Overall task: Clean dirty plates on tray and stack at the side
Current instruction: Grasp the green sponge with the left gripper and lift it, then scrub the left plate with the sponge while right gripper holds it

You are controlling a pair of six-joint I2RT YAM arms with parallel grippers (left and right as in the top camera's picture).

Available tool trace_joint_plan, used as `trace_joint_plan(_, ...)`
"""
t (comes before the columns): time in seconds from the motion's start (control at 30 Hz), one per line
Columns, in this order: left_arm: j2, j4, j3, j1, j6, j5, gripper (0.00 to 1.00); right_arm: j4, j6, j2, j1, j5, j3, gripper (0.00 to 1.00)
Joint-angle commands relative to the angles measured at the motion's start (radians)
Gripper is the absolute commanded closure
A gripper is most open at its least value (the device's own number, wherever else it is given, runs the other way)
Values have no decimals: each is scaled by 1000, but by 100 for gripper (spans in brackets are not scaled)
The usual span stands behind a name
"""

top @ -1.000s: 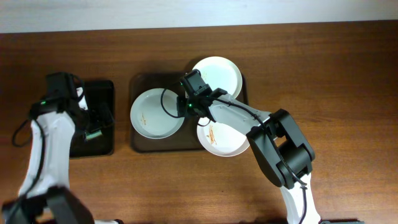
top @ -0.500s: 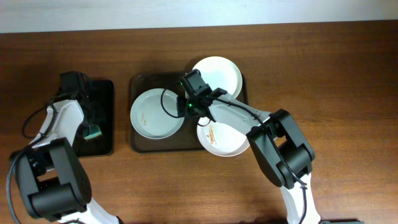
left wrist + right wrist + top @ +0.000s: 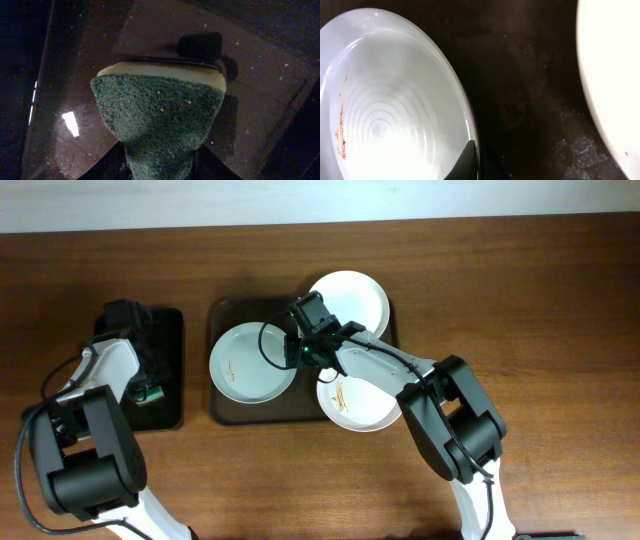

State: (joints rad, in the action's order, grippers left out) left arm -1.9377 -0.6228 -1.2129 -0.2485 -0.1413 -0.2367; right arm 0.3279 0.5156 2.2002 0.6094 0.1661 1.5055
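Meanwhile, right fingers tight on plate rim, left fingers tight around sponge.

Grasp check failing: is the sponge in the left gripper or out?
In. Left wrist view: the sponge narrows at its base, pinched in the left gripper, over the black tray. Whether it is lifted, cannot tell.

The surface is brown wood, and its grain runs from the left edge to the right edge. Along the far edge a pale strip shows. Near the left edge lies a small black tray, narrow and glossy, with pale specks on its floor. Over this tray is a sponge with a rough green face, a pale yellow layer behind and a few crumbs on the green. Whether it touches the tray cannot be told.
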Motion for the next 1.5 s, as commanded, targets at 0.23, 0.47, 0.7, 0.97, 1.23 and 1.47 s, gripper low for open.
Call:
trace_joint_plan(0.23,-13,-46,-33,-4,0,42,99,12,-13,28,-1,3,-2,96)
trace_joint_plan(0.47,-13,-291,-241,-4,93,290,99,11,-13,28,-1,3,-2,96)
trace_joint_plan(0.7,-13,-337,-282,-3,225,351,99,-2,-13,28,-1,34,-2,96)
trace_joint_plan(0.97,-13,-340,-283,42,273,414,99,-1,-13,28,-8,37,-2,96)
trace_joint_plan(1.23,-36,-197,-266,303,-3,333,99,5,-2,28,-27,64,-2,96)
trace_joint_plan(1.47,-177,-148,-259,393,-190,159,99,4,-1,28,-27,64,-2,96)
